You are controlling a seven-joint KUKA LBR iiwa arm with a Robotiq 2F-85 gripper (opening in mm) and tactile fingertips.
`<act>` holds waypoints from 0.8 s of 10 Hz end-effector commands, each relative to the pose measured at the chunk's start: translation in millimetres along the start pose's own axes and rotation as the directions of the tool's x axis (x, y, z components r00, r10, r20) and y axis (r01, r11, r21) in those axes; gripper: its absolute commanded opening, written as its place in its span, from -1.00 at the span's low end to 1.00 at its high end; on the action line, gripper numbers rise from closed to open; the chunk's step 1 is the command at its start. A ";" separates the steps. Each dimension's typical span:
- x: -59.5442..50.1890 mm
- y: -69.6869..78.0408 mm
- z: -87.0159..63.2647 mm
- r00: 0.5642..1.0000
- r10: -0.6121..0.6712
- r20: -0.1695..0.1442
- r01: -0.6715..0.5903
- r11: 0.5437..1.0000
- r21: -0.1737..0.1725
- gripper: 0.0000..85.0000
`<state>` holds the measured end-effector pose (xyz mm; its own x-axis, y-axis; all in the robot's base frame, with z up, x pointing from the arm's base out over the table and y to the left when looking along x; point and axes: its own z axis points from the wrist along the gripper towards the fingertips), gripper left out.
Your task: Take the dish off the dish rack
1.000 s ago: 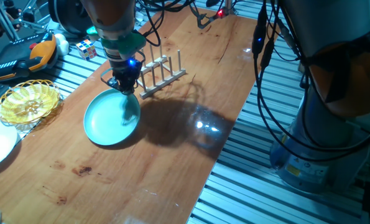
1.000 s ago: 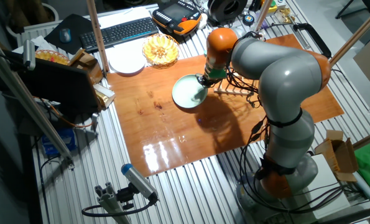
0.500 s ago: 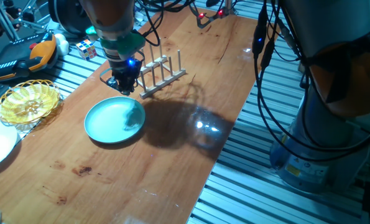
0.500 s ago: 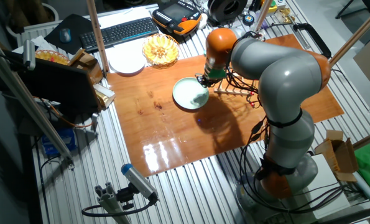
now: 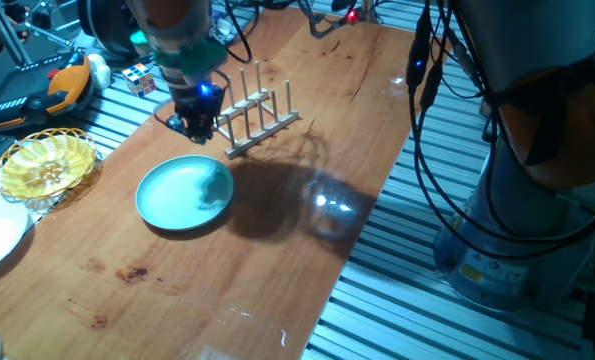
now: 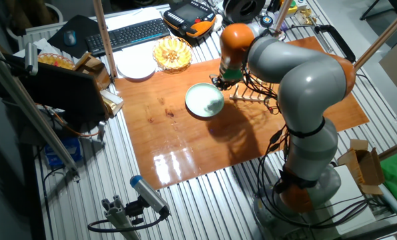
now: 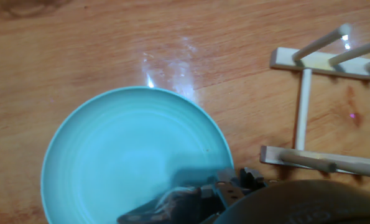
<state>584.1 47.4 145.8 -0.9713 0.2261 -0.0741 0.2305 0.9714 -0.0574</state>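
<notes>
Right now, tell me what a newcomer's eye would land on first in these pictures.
The turquoise dish lies flat on the wooden table, off the dish rack beside it. The gripper hangs above the dish's far edge, holding nothing. A yellow woven basket sits at the table's left edge.

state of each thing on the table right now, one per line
dish: flat on the table, off the rack, released
dish rack: upright, no dish in it
gripper: above the dish's far rim, holding nothing
yellow basket: upright beside the table
white plate: lying flat
</notes>
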 end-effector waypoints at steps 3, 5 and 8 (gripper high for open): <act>-0.1 -10.7 -36.4 1.000 0.014 -0.007 -0.014 1.000 -0.009 -0.65; -2.8 -26.3 -52.1 1.000 0.017 -0.015 -0.018 0.999 -0.038 -0.80; -13.1 -59.5 -75.7 1.000 -0.009 -0.017 0.008 0.999 -0.041 -0.98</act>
<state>578.7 -7.2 227.0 -0.9744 0.2179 -0.0550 0.2193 0.9755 -0.0202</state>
